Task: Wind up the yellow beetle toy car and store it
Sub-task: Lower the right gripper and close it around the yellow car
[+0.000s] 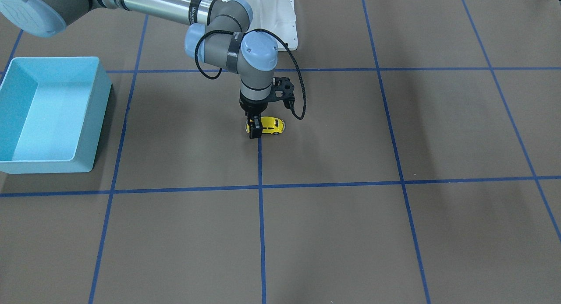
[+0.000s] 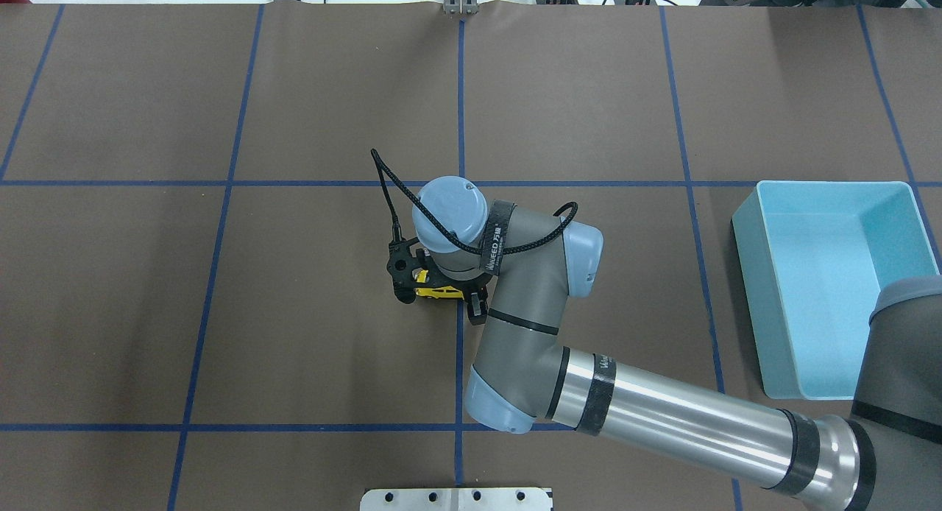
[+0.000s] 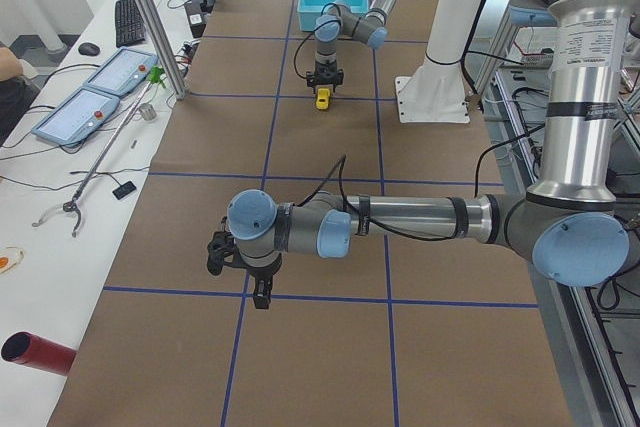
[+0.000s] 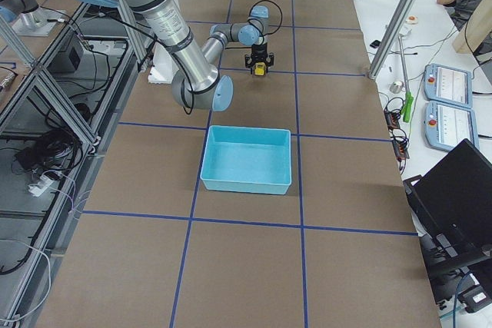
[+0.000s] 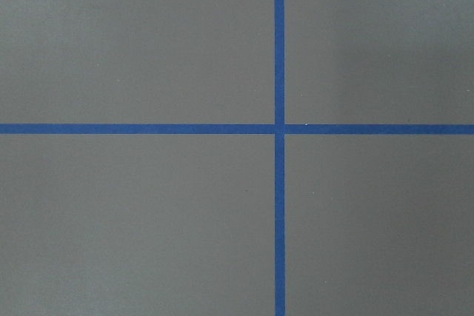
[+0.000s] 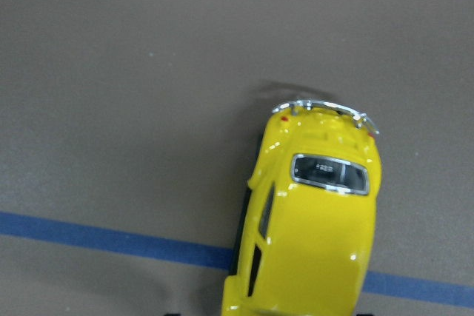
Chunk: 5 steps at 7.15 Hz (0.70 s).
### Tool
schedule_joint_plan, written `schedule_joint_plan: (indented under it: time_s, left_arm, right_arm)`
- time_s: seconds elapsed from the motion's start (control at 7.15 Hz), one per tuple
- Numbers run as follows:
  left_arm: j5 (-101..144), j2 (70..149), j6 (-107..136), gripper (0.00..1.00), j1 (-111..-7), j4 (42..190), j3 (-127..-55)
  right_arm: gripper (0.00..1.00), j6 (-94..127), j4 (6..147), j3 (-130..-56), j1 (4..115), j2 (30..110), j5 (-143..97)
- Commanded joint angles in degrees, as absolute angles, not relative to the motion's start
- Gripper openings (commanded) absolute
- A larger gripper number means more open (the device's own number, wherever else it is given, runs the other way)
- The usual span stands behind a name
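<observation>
The yellow beetle toy car (image 1: 274, 125) stands on its wheels on the brown table, on a blue tape line near the middle. My right gripper (image 1: 256, 129) points straight down over one end of it. Its black fingers (image 1: 254, 131) are closing around the car, but it is not yet shut on the car. From overhead the car (image 2: 436, 293) peeks out from under the right wrist. The right wrist view shows the car's (image 6: 318, 242) roof, rear window and chrome bumper. My left gripper (image 3: 262, 292) hangs well above bare table far from the car, and I cannot tell whether it is open.
A light blue bin (image 1: 94, 120) with nothing in it stands on the robot's right side, about one grid square from the car; from overhead the bin (image 2: 747, 297) is at the right. The white robot base (image 1: 263, 15) is behind the car. Blue tape (image 5: 278, 128) grids the table.
</observation>
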<state>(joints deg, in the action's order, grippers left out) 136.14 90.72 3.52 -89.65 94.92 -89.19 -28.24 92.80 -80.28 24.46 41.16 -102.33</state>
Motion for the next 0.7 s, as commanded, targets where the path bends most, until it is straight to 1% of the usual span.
schedule_joint_plan:
  time_s: [0.0,0.28,0.42,0.56]
  left_arm:
    - [136.14,90.70,3.52,1.00,-89.65,94.92,-89.21]
    - [136.14,90.79,3.52,1.00,-89.65,94.92,-89.21]
    - [136.14,90.70,3.52,1.00,-89.65,94.92,-89.21]
    - [136.14,90.70,3.52,1.00,-89.65,94.92,-89.21]
  right_arm:
    - [0.65,-28.91,92.72,-80.16,24.61,40.96,-101.60]
    - [0.25,-29.00,92.90,-80.59,25.05,40.61,-101.60]
    - [0.08,-29.09,92.90,-81.03,26.09,40.34,-101.86]
    - [0.03,-29.44,93.07,-81.64,28.80,40.17,-102.47]
